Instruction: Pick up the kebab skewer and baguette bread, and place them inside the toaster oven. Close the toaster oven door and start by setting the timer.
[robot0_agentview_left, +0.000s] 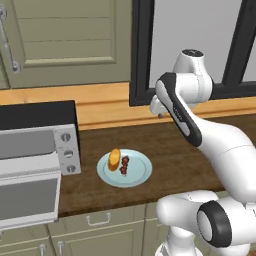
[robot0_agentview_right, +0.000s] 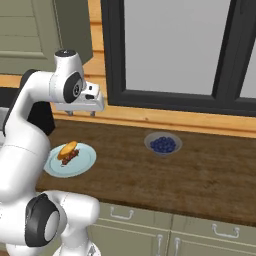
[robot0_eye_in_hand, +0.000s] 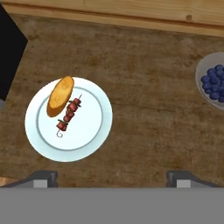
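The kebab skewer (robot0_eye_in_hand: 68, 114) and the baguette bread (robot0_eye_in_hand: 60, 96) lie side by side on a pale blue plate (robot0_eye_in_hand: 87, 140), bread to the left. On the counter the same plate (robot0_agentview_left: 140, 172) holds the bread (robot0_agentview_left: 114, 159) and skewer (robot0_agentview_left: 124, 166). My gripper (robot0_agentview_right: 80, 113) hangs high above the counter, up and right of the plate, open and holding nothing; its fingertips (robot0_eye_in_hand: 43, 178) stand wide apart. The toaster oven (robot0_agentview_left: 30, 117) sits at the left with its knob panel (robot0_agentview_left: 67, 152) facing me. The toaster oven door (robot0_agentview_left: 25, 197) is folded down open.
A glass bowl of blueberries (robot0_agentview_right: 162, 144) stands to the right of the plate on the wooden counter (robot0_agentview_right: 200, 170). A dark-framed window (robot0_agentview_right: 170, 50) rises behind the counter. Cabinet drawers (robot0_agentview_left: 97, 220) run below the front edge.
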